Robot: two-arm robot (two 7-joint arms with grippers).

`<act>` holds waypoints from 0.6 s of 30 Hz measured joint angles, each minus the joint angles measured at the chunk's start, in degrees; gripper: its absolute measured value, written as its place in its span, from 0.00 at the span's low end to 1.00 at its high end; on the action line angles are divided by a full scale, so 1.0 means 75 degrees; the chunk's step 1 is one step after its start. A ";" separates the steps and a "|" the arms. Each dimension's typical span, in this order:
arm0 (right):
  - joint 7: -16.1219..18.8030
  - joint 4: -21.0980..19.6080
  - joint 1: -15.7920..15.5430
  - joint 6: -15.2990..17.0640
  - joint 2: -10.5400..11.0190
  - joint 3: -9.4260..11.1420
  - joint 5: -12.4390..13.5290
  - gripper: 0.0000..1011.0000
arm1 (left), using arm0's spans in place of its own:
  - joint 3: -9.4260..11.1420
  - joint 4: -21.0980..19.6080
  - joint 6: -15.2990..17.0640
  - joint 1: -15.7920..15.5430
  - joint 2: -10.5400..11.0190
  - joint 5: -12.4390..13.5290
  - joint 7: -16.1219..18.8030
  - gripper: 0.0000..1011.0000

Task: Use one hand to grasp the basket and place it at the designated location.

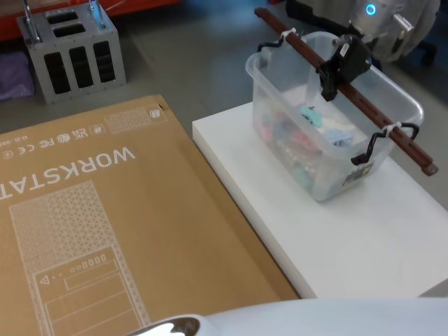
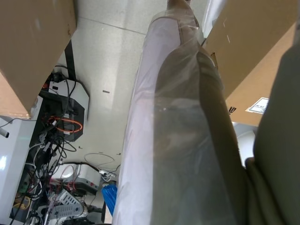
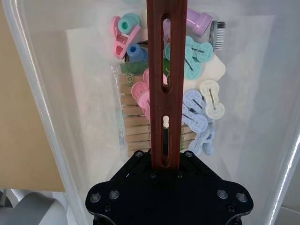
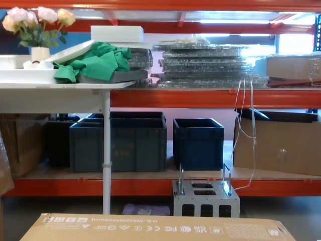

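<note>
The basket (image 1: 294, 143) is a translucent whitish tub resting on a white platform (image 1: 364, 238) at the right. Its dark red-brown bar handle (image 1: 395, 136) is raised above the rim on black pivots. My right gripper (image 1: 330, 75), black, reaches in from the far right and is shut on the middle of the handle. In the right wrist view the handle (image 3: 171, 56) runs straight into the right gripper (image 3: 166, 161), and the basket's wall (image 3: 33, 89) surrounds several coloured clips and wooden pegs (image 3: 194, 108). I cannot tell whether the tub's base touches the platform.
A large flat cardboard box (image 1: 91, 224) lies left of the platform, its edge close to the basket. A small grey metal box (image 1: 70, 52) stands on the floor beyond it. The chest view shows dark blue crates (image 4: 118, 140) under a shelf. The left wrist view looks along a plastic-wrapped limb (image 2: 178, 140).
</note>
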 joint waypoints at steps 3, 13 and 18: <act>0.0033 -0.0066 0.0054 -0.0001 0.0011 0.0019 0.0002 0.00 | 0.0000 0.0001 0.0000 0.0000 0.0000 0.0000 0.0000 0.00; 0.0125 -0.0237 0.0270 -0.0075 0.0022 0.0035 -0.0061 0.00 | 0.0000 0.0001 0.0000 0.0000 0.0000 0.0000 0.0000 0.00; 0.0164 -0.0318 0.0388 -0.0165 -0.0001 0.0008 -0.0139 0.00 | 0.0000 -0.0002 0.0000 0.0000 0.0000 0.0000 0.0000 0.00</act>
